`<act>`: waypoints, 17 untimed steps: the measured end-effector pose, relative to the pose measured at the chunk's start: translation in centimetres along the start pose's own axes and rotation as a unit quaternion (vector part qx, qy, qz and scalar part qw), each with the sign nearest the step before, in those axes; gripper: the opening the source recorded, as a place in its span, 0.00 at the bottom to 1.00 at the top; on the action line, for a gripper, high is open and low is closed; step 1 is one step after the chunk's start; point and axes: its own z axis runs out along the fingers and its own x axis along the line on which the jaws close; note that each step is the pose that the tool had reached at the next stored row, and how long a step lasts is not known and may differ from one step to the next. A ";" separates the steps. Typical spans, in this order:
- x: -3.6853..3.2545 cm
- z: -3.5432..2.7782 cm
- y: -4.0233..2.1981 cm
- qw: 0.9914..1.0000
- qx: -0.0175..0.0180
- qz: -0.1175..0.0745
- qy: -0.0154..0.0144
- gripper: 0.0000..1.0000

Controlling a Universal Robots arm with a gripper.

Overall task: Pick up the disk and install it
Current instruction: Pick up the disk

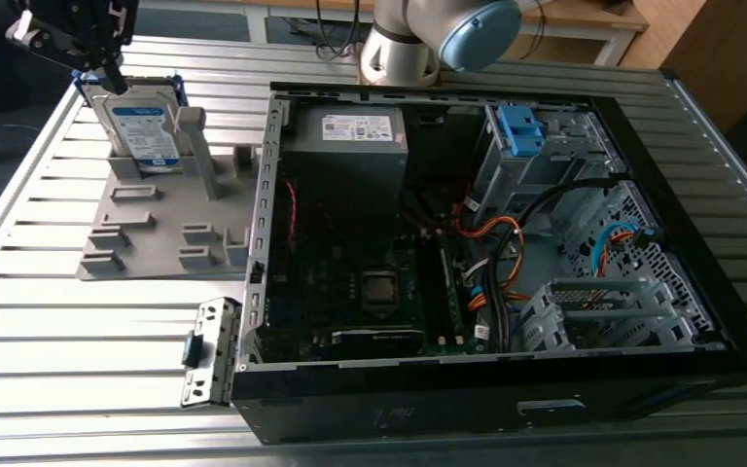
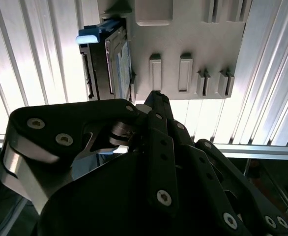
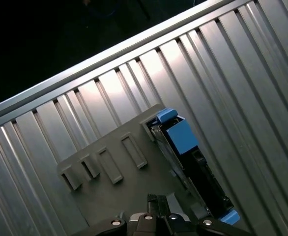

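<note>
Disk [image 1: 143, 126] stands on edge in an end slot of the grey holder [image 1: 153, 233]. Seated upright, its top edge & blue rails are exposed for a grasp from above. My hand [image 1: 98, 70] hangs over that end of the holder, just above the disk's top edge. Hand state: closed, holding nothing. The holder's other slots hold nothing. Beside the holder on the bench [image 1: 36, 389], the PC case [image 1: 478, 413] lies open. It contains boards, cables & a blue bracket [image 1: 520, 131] in the drive cage.
</note>
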 end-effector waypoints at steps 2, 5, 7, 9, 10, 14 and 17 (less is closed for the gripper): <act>0.00 0.00 0.00 1.000 0.000 -0.007 0.000 0.11; 0.00 0.00 0.00 1.000 0.000 -0.017 0.000 0.11; 0.00 0.00 0.00 1.000 -0.001 -0.023 0.001 0.11; 0.00 0.00 0.00 1.000 -0.001 -0.030 0.001 0.11; 0.00 0.00 0.00 0.999 -0.001 -0.033 0.001 0.11; 0.00 0.00 0.00 0.999 -0.001 -0.047 0.001 0.11; 0.00 0.00 0.00 0.998 -0.002 -0.057 0.001 0.11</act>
